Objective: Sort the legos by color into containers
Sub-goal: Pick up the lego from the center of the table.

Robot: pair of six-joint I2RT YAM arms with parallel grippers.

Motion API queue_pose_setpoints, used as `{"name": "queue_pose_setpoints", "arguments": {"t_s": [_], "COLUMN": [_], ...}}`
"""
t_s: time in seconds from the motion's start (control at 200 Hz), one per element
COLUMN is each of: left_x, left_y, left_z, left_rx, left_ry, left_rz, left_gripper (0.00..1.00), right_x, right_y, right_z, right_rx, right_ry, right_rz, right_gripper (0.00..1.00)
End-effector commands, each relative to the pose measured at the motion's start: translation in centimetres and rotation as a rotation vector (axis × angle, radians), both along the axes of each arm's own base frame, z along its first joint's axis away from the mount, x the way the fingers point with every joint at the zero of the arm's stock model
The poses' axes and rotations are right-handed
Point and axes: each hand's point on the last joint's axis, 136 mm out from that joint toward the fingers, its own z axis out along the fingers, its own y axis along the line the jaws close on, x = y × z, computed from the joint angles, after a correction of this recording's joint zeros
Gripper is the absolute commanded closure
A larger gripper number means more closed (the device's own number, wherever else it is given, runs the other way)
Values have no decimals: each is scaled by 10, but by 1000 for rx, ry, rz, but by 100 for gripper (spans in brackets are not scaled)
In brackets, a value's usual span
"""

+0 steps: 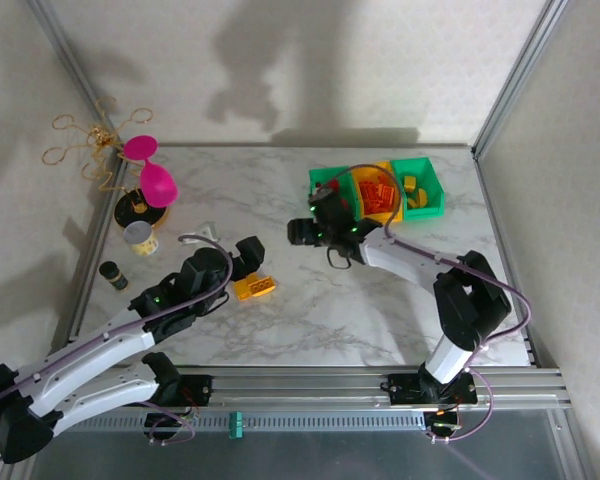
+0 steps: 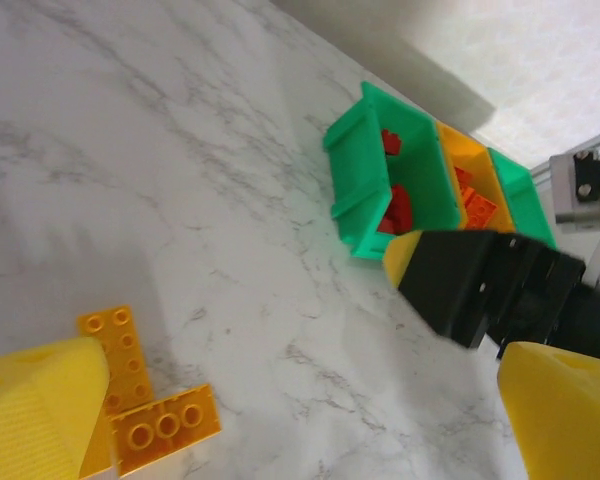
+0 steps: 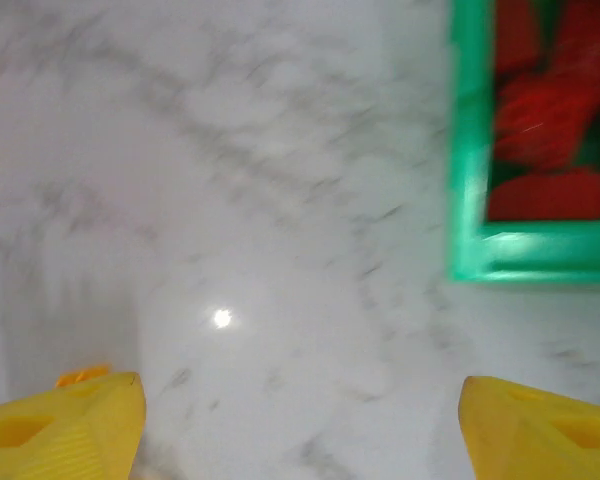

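Right claw point(image 3: 300, 412) hangs wide beside the red-filled green container point(image 3: 469, 150).

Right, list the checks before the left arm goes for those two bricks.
1. Left gripper open: ok.
2. Bricks centred between its fingers: not ok, they lie close by one finger.
3. Right gripper open and empty: ok.
4. Right gripper off the bins: ok, it is over the table beside the green bin.
5. Which bin the bricks belong in: cannot tell, orange or yellow.
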Motion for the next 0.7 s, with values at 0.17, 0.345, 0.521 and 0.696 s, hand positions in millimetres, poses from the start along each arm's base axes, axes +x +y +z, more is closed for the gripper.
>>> {"name": "queue_pose_setpoints", "arguments": {"t_s": [0.17,0.345,0.521,0.696], "left_x": [-18,-25,-28,-29], "left_y": [45,56,63,68], "left_z": [-11,-11,-10,-6], "left_rx": [-4,-14,-13,-26], "left_ry": [33,37,33,20], "left_rz": [152,190,211,228], "left_gripper": [0,0,0,0], "right_x": [-49,-54,-44,-44], "right_y": [84,116,128,137], "right_z": [-29,-44,-65,-82], "right_rx": [-13,-58,-127,-170], "right_ry": [21,11,18,27], "right_rz": [243,294,282,302], "right_gripper": [20,23,28,30]}}
